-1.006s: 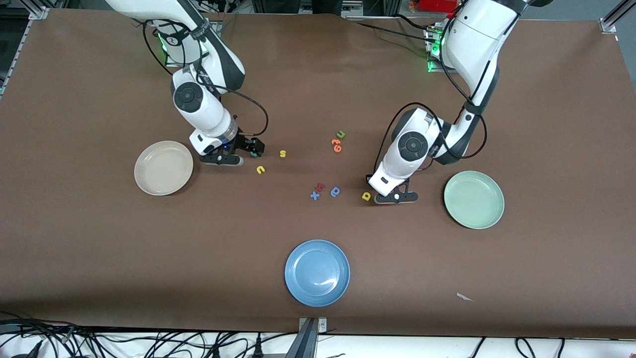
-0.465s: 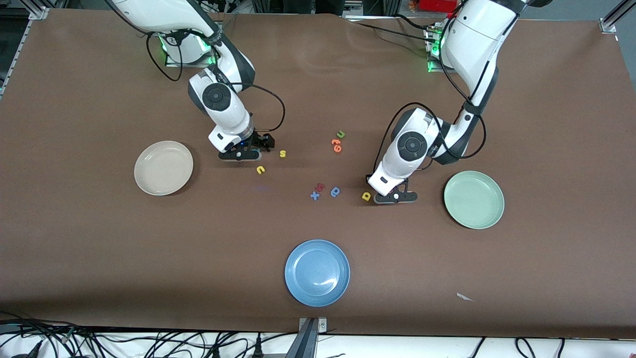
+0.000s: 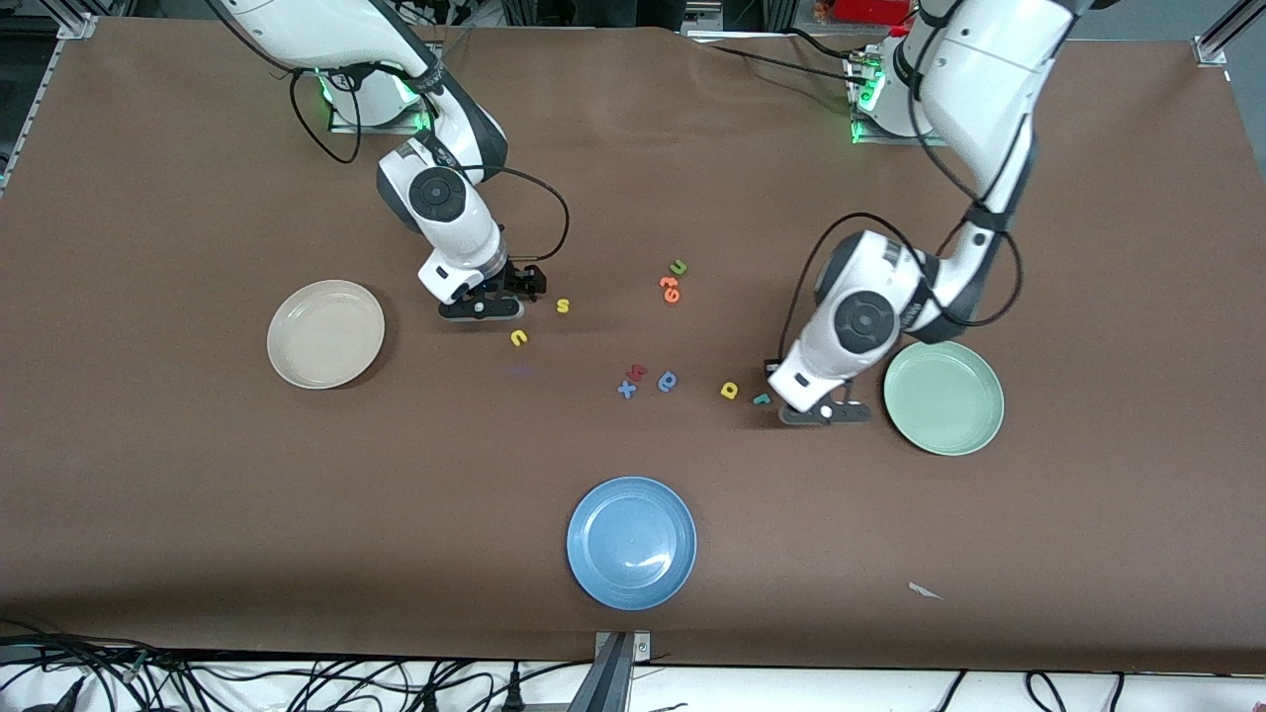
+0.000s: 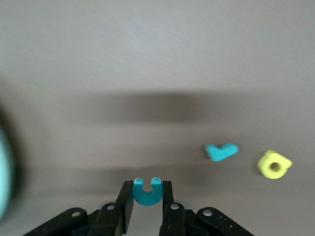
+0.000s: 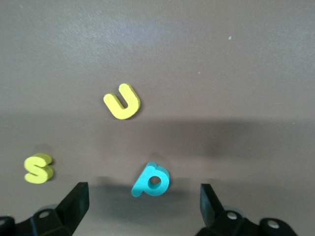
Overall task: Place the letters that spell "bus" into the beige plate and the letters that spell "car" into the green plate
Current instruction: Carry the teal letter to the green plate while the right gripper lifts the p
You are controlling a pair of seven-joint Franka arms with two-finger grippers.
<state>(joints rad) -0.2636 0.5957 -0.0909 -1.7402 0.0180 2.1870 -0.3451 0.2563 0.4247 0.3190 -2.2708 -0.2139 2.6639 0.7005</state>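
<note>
Two tools are at work: the left tool [image 4: 147,209] is clenched on the teal c [image 4: 146,190], lifted just beside the green plate [image 3: 945,398] toward the desk's left-arm end, so the step in hand is carrying the first "car" letter, and the next move likely calls for centring over that plate before letting go. The right tool [image 5: 142,206] hangs with fingers spread wide over the teal b [image 5: 151,181], with the yellow u [image 5: 122,101] and yellow s [image 5: 38,168] nearby and the beige plate [image 3: 325,333] toward the right arm's end. Since a second ago, the left arm has shifted toward the green plate, uncovering the teal r [image 3: 761,400] beside the yellow a [image 3: 729,391], and the right arm has come down over the b.
</note>
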